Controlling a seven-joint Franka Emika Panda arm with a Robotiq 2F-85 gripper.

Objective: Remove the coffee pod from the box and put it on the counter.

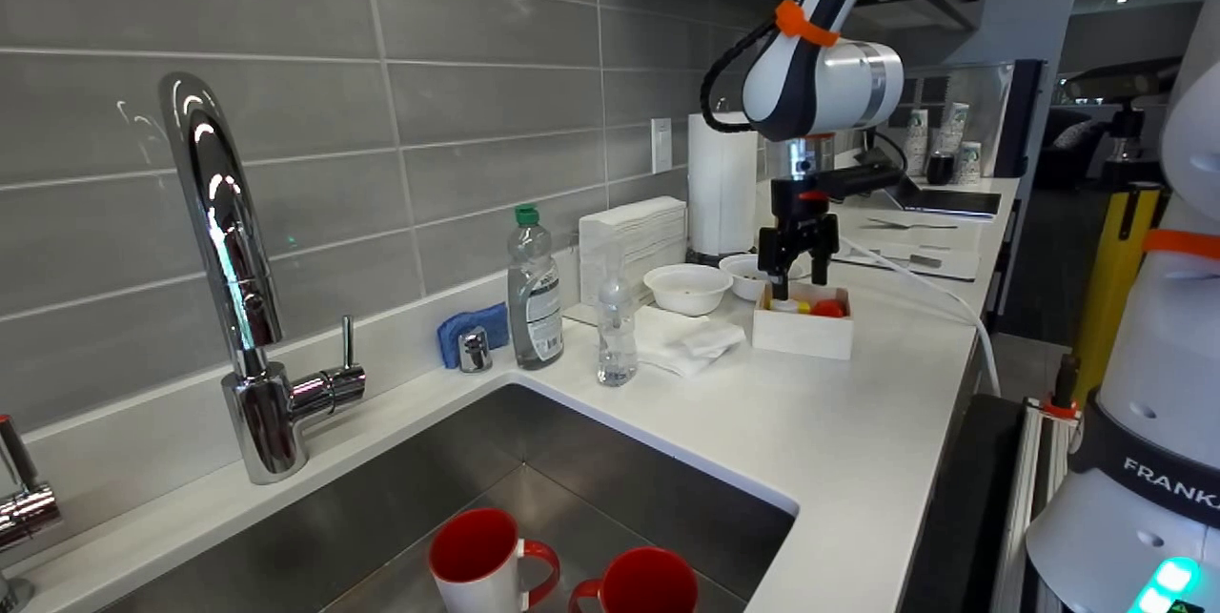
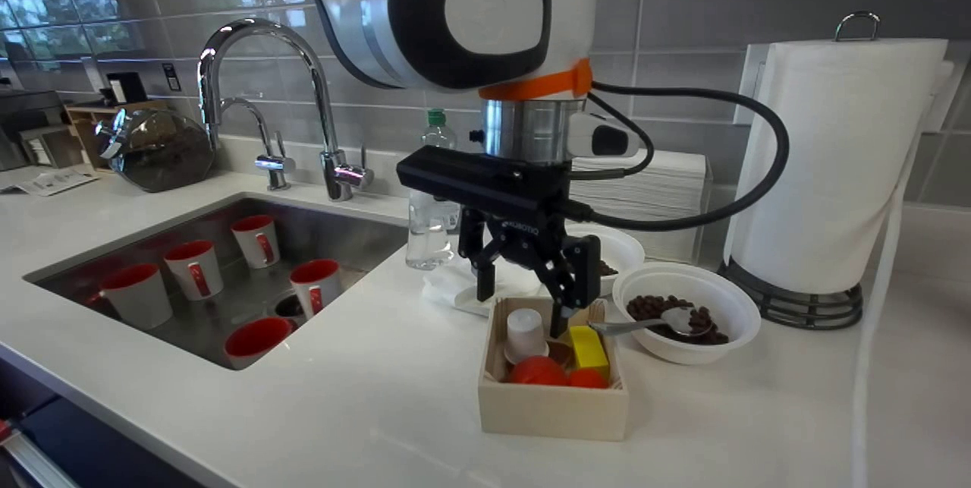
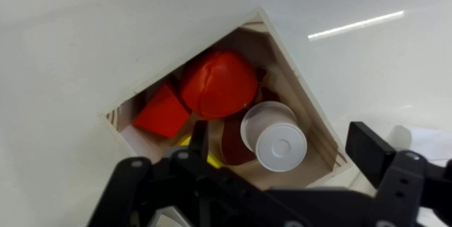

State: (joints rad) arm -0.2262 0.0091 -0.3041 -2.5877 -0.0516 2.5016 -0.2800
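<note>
The coffee pod (image 3: pixel 280 147) is a small white cup standing upside down inside the box. It also shows in both exterior views (image 1: pixel 785 306) (image 2: pixel 525 332). The low pale wooden box (image 2: pixel 554 410) (image 1: pixel 803 335) sits on the white counter (image 2: pixel 364 397); its rim (image 3: pixel 300 75) shows in the wrist view. My gripper (image 2: pixel 522 310) (image 1: pixel 801 287) is open above the box. In the wrist view its two fingers (image 3: pixel 279 135) are apart, one on each side of the pod, with nothing between them touching it. One fingertip is over the box interior, the other appears beyond the rim.
The box also holds a red ball (image 3: pixel 220 85), a red block (image 3: pixel 162 112) and a yellow block (image 2: pixel 588 351). White bowls (image 2: pixel 686 313) (image 1: pixel 688 289), one with a spoon, stand beside it. A clear bottle (image 1: pixel 617 332), paper towels (image 2: pixel 827 169) and a sink (image 1: pixel 667 460) with mugs are around.
</note>
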